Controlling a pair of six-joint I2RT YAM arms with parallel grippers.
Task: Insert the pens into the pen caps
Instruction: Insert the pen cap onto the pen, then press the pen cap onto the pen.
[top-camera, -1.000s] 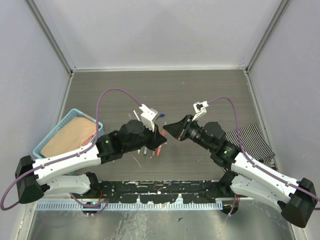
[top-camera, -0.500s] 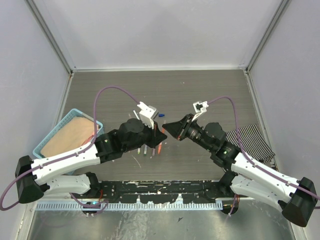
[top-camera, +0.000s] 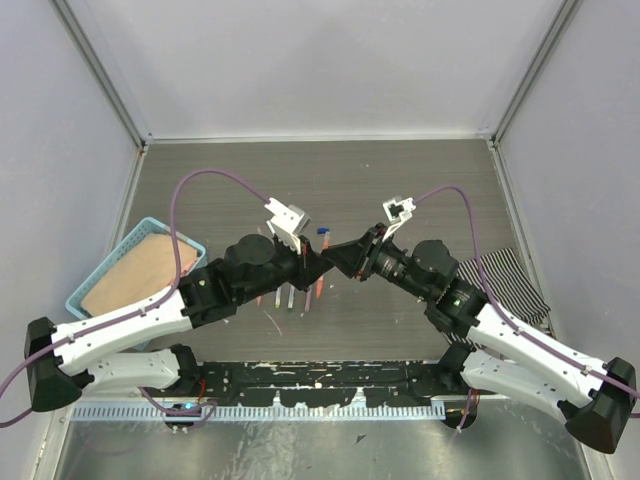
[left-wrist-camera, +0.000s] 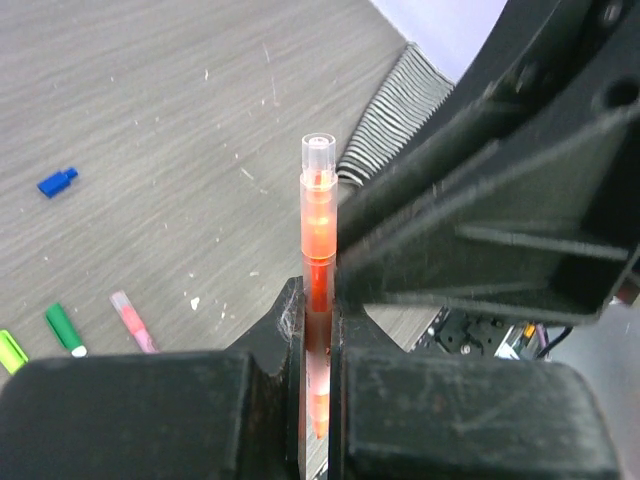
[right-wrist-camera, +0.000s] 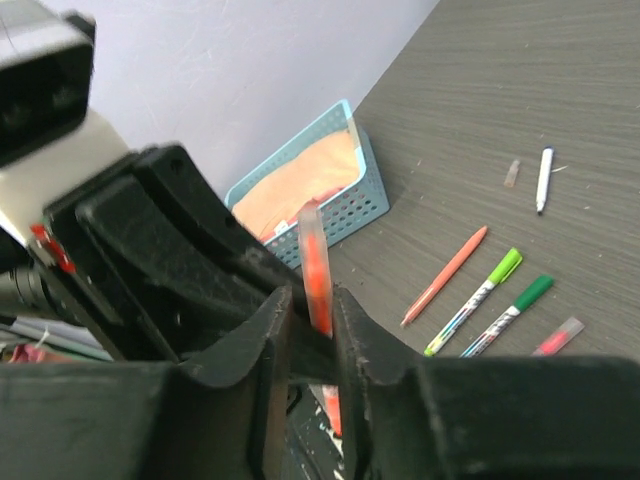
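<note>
Mid-capping above table (top-camera: 420, 190) centre: clamps the orange pen (left-wrist-camera: 318, 230) in the left gripper (left-wrist-camera: 315, 320), brackets it with the right gripper (right-wrist-camera: 315, 310), cannot tell whether gripping; next calls for backing off toward 3 o'clock without tilting the pen.

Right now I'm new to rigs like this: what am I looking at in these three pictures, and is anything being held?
Two robot arms are bolted at the near edge of a table. The wide picture looks down from above and behind them; the other two come from a camera on each wrist. The left claw is shut on an orange pen, which sticks out past its fingers. The right claw straddles the same pen; whether it grips is unclear. On the table lie other pens, a tiny blue cap, a blue basket and a striped cloth.
</note>
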